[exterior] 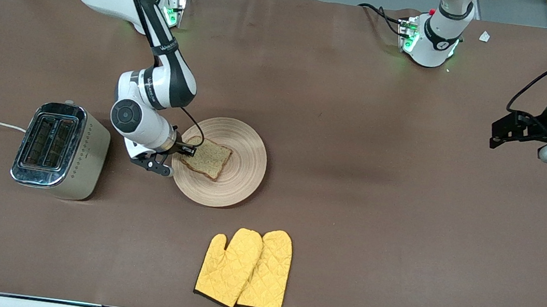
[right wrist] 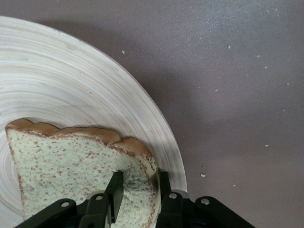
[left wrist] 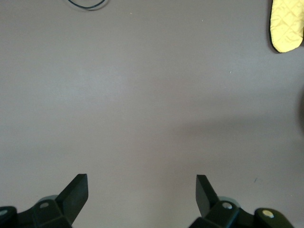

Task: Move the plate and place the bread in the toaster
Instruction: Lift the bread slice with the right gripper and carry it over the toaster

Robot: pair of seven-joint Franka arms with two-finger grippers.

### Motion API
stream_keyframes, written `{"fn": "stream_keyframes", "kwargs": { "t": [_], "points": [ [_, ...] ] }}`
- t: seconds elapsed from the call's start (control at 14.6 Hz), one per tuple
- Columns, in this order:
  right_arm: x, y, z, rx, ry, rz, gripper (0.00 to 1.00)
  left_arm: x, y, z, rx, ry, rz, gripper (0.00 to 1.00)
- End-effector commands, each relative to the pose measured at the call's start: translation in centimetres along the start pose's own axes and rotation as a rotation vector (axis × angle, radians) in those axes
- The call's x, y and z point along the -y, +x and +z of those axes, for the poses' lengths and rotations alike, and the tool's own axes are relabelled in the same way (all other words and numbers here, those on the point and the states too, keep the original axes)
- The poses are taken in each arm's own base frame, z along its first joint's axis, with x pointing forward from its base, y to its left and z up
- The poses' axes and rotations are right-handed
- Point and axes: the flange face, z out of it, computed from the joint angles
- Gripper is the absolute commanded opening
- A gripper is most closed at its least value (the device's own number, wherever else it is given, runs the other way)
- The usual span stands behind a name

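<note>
Brown, speckled bread (exterior: 207, 158) lies on the plate (exterior: 242, 170) (its crust edge toward the toaster's end), and the right gripper (exterior: 185, 151) has its fingers (right wrist: 115, 190) closing on that edge, one above the slice, one at its rim. Beside the plate, toward the right arm's end of the table, stands the toaster (exterior: 61, 150). Two yellow oven mitts (exterior: 244, 268) lie nearer the front camera. At its own end, the left gripper (left wrist: 141, 190) waits over bare table, fingers spread apart.
</note>
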Motion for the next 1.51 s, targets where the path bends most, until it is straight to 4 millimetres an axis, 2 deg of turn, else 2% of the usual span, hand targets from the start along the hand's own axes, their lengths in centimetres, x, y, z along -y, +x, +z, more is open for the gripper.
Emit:
{"fn": "stream_keyframes", "kwargs": {
  "t": [0.0,0.14,0.34,0.48,0.69,0.82,1.03,1.24,1.44],
  "points": [
    [0.0,-0.6,0.2,-0.012,-0.016,-0.003,0.31,0.6,-0.5,-0.5,0.028,0.018,-0.01,1.0],
    [0.1,-0.8,0.4,-0.016,-0.027,-0.016,0.16,0.4,-0.5,-0.5,0.03,0.02,-0.004,1.0],
    [0.1,-0.7,0.8,-0.018,-0.032,-0.023,0.04,-0.1,-0.5,-0.6,0.027,0.021,0.008,1.0],
    [0.1,-0.7,0.8,-0.018,-0.033,-0.031,0.02,-1.1,-0.7,-1.0,0.02,0.03,0.015,1.0],
    [0.2,-0.4,-0.2,-0.017,-0.055,-0.054,0.01,0.1,-0.6,-0.8,0.025,0.033,-0.006,1.0],
    [1.1,-0.1,-3.3,0.019,-0.095,-0.076,0.01,0.5,-0.6,-0.7,0.028,0.033,-0.013,1.0],
    [1.5,0.7,-9.0,0.017,-0.217,-0.135,0.01,0.6,-0.5,-0.7,0.027,0.033,-0.015,1.0],
    [0.7,2.4,-15.7,-0.015,-0.359,-0.158,0.01,-0.3,-0.3,-1.1,0.011,0.043,-0.058,1.0],
    [-0.4,3.0,-20.5,-0.025,-0.532,-0.263,0.01,0.1,-0.2,-1.4,-0.006,0.036,-0.126,1.0]
  ]
}}
